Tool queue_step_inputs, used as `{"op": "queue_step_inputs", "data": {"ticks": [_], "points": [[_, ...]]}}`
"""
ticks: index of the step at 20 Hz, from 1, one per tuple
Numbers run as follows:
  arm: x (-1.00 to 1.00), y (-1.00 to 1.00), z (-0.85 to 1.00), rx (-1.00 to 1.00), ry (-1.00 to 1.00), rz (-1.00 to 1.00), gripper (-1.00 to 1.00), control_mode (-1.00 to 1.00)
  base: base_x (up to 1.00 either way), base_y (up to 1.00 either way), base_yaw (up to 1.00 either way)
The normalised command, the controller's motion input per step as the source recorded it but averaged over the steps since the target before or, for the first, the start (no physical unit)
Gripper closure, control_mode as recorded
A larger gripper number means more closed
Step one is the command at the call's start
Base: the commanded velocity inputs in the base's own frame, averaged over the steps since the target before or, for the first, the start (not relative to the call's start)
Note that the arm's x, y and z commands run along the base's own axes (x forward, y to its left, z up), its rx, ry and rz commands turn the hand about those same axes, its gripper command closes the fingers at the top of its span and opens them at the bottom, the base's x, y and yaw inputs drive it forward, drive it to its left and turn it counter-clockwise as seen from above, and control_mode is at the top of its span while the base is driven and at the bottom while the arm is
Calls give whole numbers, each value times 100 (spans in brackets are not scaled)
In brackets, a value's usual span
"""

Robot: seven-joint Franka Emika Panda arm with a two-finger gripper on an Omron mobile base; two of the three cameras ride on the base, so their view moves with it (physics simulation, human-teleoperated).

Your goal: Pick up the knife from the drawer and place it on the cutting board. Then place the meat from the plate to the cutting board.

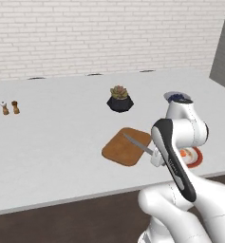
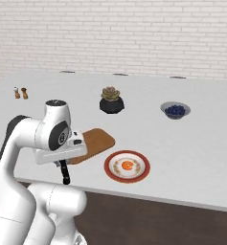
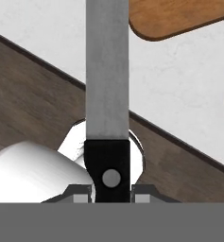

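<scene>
My gripper (image 3: 112,191) is shut on the black handle of the knife (image 3: 107,71), whose grey blade runs straight out from the fingers. In the left base view the knife (image 1: 135,142) shows in front of the brown cutting board (image 1: 121,151), with the gripper (image 1: 155,155) at the board's near right corner by the counter's front edge. The cutting board (image 2: 98,141) lies bare on the white counter. Right of it sits the plate (image 2: 110,168) with the orange-red rim, and the meat (image 2: 127,165) rests in its middle. The board's corner (image 3: 179,16) is at the top of the hand view.
A succulent in a black pot (image 1: 119,99) stands behind the board. A small bowl with dark blue contents (image 2: 175,110) sits at the back right. Two small shakers (image 1: 10,108) stand far left. The counter's front edge (image 3: 47,66) runs under the blade, with dark wood floor below.
</scene>
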Motion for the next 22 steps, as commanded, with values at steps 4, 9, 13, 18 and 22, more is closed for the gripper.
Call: {"op": "queue_step_inputs", "data": {"ticks": [4, 9, 13, 18, 22], "points": [[48, 3, 0, 0, 0, 0, 100, -100, 6, 0, 0], [100, 20, -5, 0, 0, 0, 100, -100, 0, 0, 0], [100, 17, -6, 0, 0, 0, 100, -100, 0, 0, 0], [100, 12, -9, 0, 1, 0, 100, -100, 0, 0, 0], [100, 0, -7, 0, 10, -3, 100, -100, 0, 0, 0]]}}
